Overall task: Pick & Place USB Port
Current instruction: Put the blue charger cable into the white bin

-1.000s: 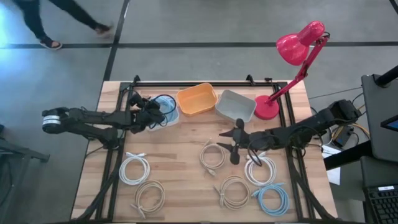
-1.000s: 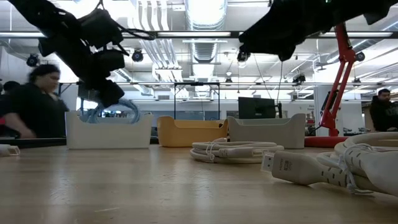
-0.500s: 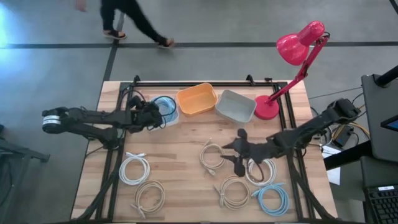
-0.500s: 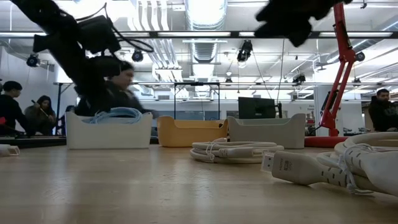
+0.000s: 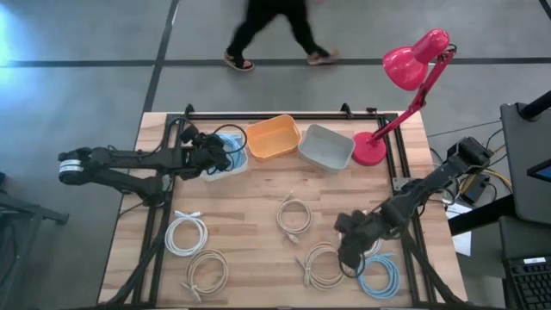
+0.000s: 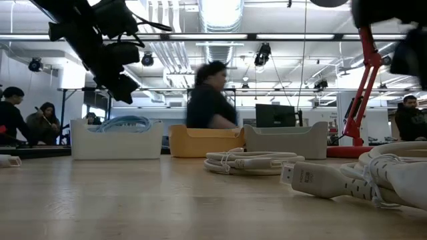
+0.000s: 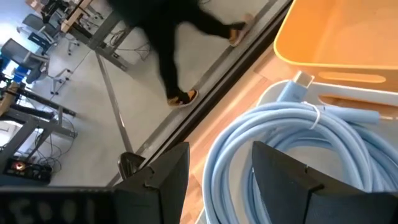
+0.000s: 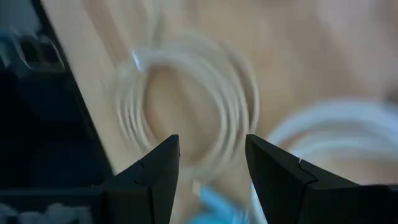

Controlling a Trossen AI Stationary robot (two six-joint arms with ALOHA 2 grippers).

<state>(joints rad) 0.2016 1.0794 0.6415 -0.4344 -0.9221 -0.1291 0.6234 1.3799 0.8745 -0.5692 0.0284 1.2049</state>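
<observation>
USB cables lie coiled across the lower half of the table in the high view, and the one that matters now seems to be the light blue coil at lower right, with a white coil (image 5: 362, 234) and a beige coil just beside it.

Nearest the lower edge of that view, the right gripper (image 5: 348, 255) hangs over the gap between these three coils. Its wrist view shows the two dark fingers (image 8: 151, 174) spread apart with nothing between them, and the beige ring (image 8: 186, 106) lying straight ahead past the fingertips, blurred. The light blue coil sits close to the right gripper, which is by far the nearer arm. The ring has no clear long axis; my guess is that the fingers would need to straddle one strand of its rim.

Further up the frame, another beige coil (image 5: 295, 215) rests at the table's middle, and two more coils (image 5: 187, 234) lie at lower left.

At the upper left, the left gripper (image 5: 213, 155) hovers at the white bin (image 5: 234, 165), fingers (image 7: 163, 174) parted and empty, with a blue cable (image 7: 292, 155) coiled in the bin right below them. An orange bin (image 5: 273, 138) and a grey bin (image 5: 326, 146) stand along the upper edge, beside a pink lamp (image 5: 405, 82). Beyond the table, a person (image 5: 274, 30) walks past.
</observation>
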